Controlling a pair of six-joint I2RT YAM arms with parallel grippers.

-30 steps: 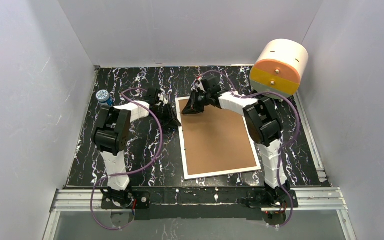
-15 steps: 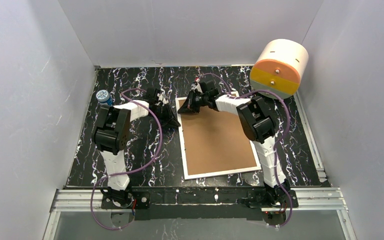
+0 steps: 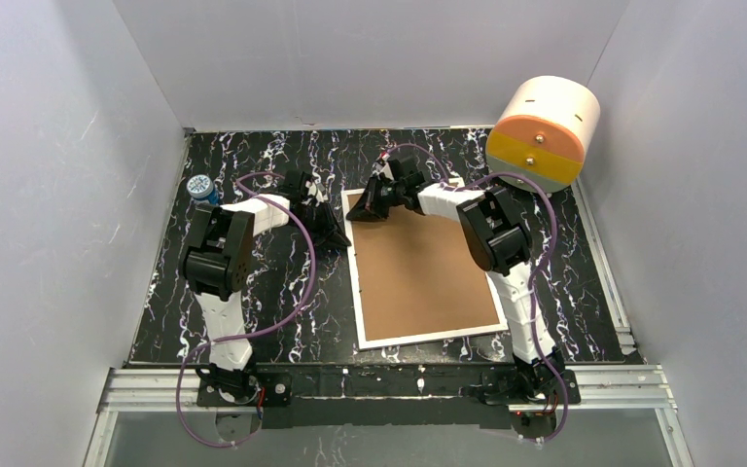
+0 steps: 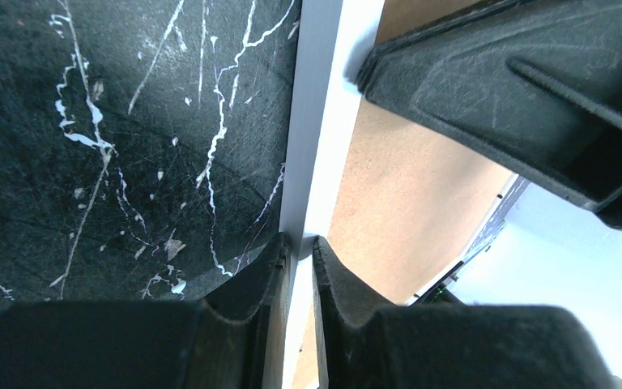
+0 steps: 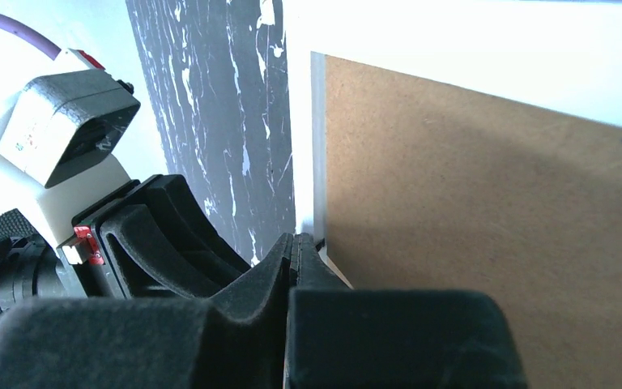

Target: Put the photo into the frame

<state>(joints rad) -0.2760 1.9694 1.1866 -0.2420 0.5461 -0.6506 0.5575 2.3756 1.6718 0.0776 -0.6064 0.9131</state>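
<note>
The frame [image 3: 428, 277] lies back up on the black marbled table, its brown fibreboard back inside a narrow white rim [image 4: 316, 121]. My left gripper [image 3: 338, 236] is at the far end of its left side, and the left wrist view shows that gripper [image 4: 300, 241] shut on the white rim. My right gripper [image 3: 368, 212] rests at the frame's far left corner. In the right wrist view its pads [image 5: 296, 239] press together at the edge of the brown back [image 5: 486, 211], with nothing visible between them. The photo is out of view.
A white-and-orange drum [image 3: 543, 131] stands at the back right, just beyond the frame's far right corner. A small blue-capped bottle [image 3: 200, 189] sits at the table's left edge. White walls enclose the table on three sides.
Both grippers have closed. The right arm's elbow and gripper have shifted slightly left toward the frame's far left corner. The frame has not moved.
</note>
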